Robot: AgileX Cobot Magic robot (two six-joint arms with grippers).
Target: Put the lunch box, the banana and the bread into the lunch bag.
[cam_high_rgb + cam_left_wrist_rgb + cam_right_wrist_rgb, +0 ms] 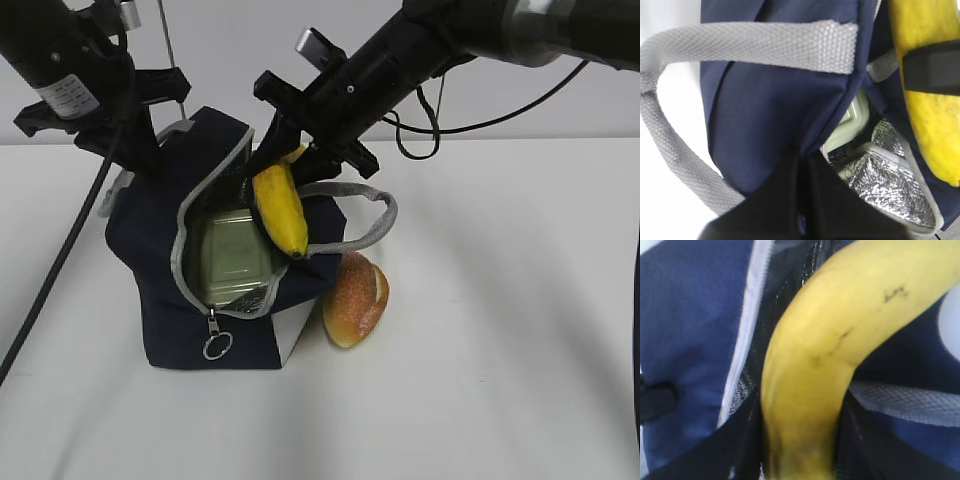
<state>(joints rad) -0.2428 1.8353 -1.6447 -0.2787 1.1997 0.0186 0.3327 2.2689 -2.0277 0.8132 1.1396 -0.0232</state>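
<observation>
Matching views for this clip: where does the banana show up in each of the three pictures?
Exterior view: banana at centre, hanging into the open mouth of the lunch bag, held by the right tool.
Left wrist view: along the right edge, crossed by a black tool finger.
Right wrist view: fills the middle, curving from bottom centre to upper right.
Shared landmark: the bag's grey zipper edge.

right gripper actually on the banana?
Touching. The right wrist view shows the banana clamped between the right gripper's dark fingers; the exterior view agrees.
</observation>
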